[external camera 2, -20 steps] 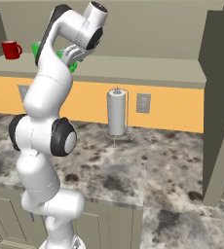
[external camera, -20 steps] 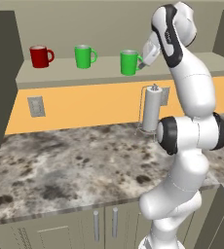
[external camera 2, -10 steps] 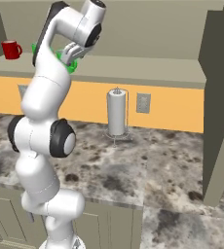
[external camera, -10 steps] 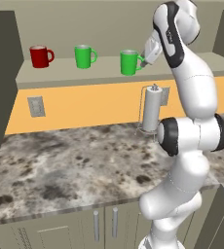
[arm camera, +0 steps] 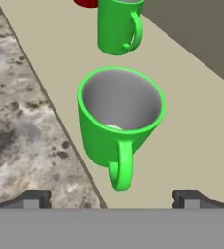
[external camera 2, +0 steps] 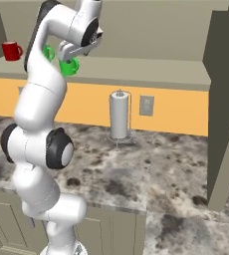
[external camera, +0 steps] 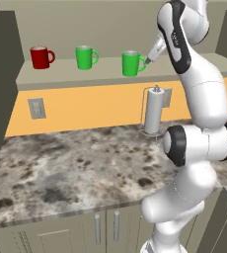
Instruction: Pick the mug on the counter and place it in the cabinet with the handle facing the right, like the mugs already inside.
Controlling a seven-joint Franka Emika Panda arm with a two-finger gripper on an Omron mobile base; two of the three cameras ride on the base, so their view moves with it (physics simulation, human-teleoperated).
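We are looking at the mug [arm camera: 120, 121] standing upright on the shelf board of the cabinet [external camera: 86, 79], near its front edge, and in the left base view the handle [external camera: 142, 63] is pointing toward three o'clock. In the hand view that same loop is pointing at six o'clock, straight toward the camera, and the grey inside of the mug is showing. We are seeing the gripper [arm camera: 111, 198] sitting just off the handle side with its two dark fingertips [arm camera: 32, 199] spread wide apart and nothing between them; they are touching nothing. At nine o'clock from the mug in the left base view, the other green mug [external camera: 86, 57] is standing with its loop also toward three o'clock, and further out the red mug [external camera: 41, 57] is doing the same. Below the shelf we are looking over the orange wall strip [external camera: 86, 106], the paper towel holder [external camera: 154, 110] and the counter [external camera: 71, 168], with the cabinet doors [external camera: 105, 230] under its edge.
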